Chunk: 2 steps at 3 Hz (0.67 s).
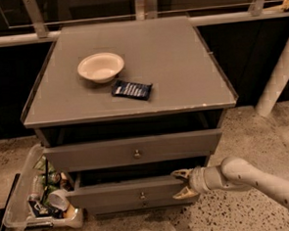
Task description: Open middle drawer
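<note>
The grey cabinet (132, 69) has three drawers in its front. The middle drawer (119, 191) is the low flat panel with a small round knob (142, 195) at its centre, and it stands out a little from the cabinet. My gripper (181, 184) is at the right end of this drawer's front. Its upper finger (180, 173) is at the panel's top edge and its lower finger (181, 195) is at the bottom edge. The fingers are spread open. The taller top drawer (132, 150) above is also partly pulled out.
A white bowl (101, 66) and a dark blue snack packet (131, 89) lie on the cabinet top. A clear bin of litter (44, 194) stands on the floor at the cabinet's left. A white post (279, 75) stands at the right, with speckled floor around it.
</note>
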{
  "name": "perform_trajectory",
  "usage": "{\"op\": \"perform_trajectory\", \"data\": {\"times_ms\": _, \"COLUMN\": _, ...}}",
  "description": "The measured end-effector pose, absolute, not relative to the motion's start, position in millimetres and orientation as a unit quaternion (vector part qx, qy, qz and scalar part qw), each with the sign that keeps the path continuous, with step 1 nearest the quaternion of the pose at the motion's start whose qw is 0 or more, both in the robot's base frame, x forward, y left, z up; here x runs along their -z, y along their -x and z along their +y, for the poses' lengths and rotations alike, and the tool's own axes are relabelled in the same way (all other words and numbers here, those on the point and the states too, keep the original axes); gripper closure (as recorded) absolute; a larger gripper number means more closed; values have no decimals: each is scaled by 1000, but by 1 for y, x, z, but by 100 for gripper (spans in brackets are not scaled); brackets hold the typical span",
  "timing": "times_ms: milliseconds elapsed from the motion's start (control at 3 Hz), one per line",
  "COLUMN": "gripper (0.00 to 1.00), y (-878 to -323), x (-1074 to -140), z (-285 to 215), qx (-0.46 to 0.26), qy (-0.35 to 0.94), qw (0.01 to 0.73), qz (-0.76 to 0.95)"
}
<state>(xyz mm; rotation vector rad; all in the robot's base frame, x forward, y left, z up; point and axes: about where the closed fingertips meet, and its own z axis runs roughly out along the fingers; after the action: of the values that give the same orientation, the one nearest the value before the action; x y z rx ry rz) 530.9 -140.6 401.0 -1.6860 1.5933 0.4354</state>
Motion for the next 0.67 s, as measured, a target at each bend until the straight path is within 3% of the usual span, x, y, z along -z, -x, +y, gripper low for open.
{"op": "perform_trajectory", "data": {"times_ms": 667, "gripper": 84, "y": -509, "x": -399, "z": -143, "qx": -183, "qy": 660, "qw": 382, "qz": 621}}
